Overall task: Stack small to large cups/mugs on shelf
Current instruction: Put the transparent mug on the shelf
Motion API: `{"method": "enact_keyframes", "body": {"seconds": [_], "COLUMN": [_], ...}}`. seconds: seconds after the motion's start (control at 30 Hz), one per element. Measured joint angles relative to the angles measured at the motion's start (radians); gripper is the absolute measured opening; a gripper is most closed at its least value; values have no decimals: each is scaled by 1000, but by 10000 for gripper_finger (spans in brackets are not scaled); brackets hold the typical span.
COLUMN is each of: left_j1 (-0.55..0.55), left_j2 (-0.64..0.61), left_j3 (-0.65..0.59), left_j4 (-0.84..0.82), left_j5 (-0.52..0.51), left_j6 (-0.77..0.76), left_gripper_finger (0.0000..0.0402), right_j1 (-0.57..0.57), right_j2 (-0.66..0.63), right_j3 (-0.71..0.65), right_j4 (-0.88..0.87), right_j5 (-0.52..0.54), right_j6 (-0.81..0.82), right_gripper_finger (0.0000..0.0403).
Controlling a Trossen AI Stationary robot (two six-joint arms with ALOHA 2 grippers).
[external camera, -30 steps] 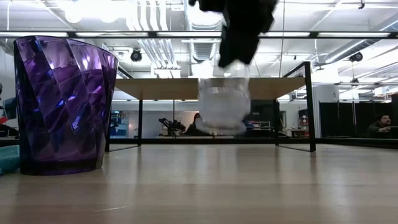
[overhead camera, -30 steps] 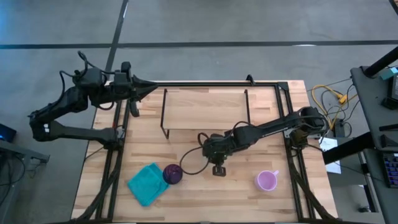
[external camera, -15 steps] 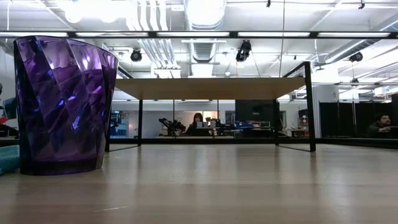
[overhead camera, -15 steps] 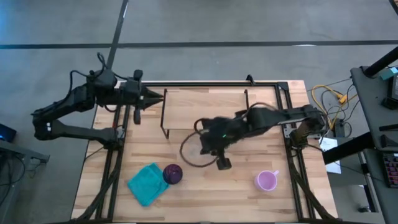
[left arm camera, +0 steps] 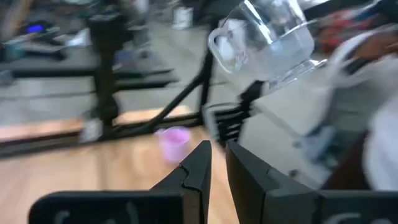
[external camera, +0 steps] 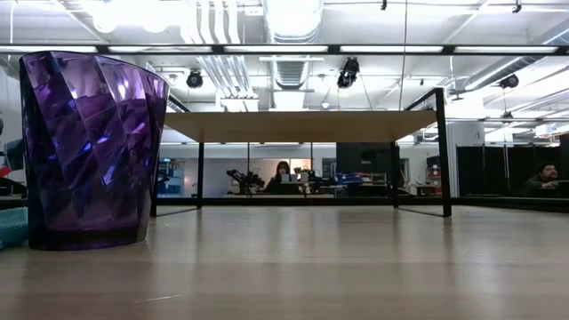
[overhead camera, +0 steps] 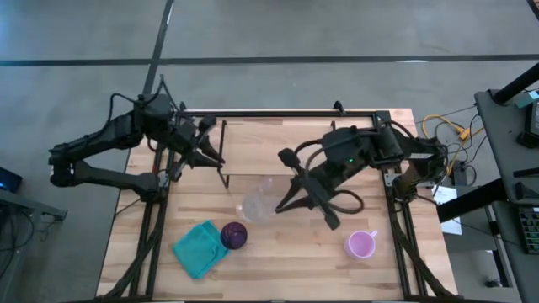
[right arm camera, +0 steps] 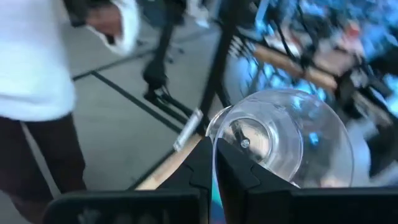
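My right gripper is shut on the small clear glass, high above the table in front of the shelf. The glass also shows in the left wrist view. My left gripper hovers by the shelf's left end, shut and empty. The dark purple cup stands on its base on the tabletop beside the teal cloth. The pink mug stands at the near right. Neither gripper shows in the low view. My right gripper pinches the glass's wall at its rim, one finger inside and one outside. The glass is lifted clear of the table and tipped over, its thick base pointing away from the fingers, toward the table's left.
The shelf board stands on thin black wire legs across the far middle of the table. The purple cup fills the left of the low view. A person in white stands at the table's near side. Black frame rails run along both table sides.
My right gripper has risen with the glass from just above the table, out of the low view, and has swung toward the shelf, tipping the glass onto its side. My left gripper has moved toward the table's near side, up to the shelf's left end.
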Motion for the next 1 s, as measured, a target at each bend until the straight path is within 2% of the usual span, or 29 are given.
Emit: {"method": "enact_keyframes", "body": {"seconds": [0.2,0.43,0.67,0.77,0.87,1.0], "left_j1": [0,-1,-1,-1,-1,-2], "left_j2": [74,172,243,266,293,333], "left_j3": [0,0,5,9,9,15], "left_j4": [256,485,527,575,652,732], "left_j5": [195,402,432,446,447,449], "left_j6": [-196,-493,-502,-461,-441,-491], "left_gripper_finger": [36,36,36,38,50,77], "right_j1": [0,0,0,0,0,0], "right_j2": [25,35,34,34,34,34], "right_j3": [-1,-3,-3,-3,-3,-3], "right_j4": [22,24,22,20,19,20], "right_j5": [-109,-127,-127,-127,-127,-127], "right_j6": [-32,-98,-79,-68,-70,-71], "right_gripper_finger": [8,8,8,8,8,8]}}
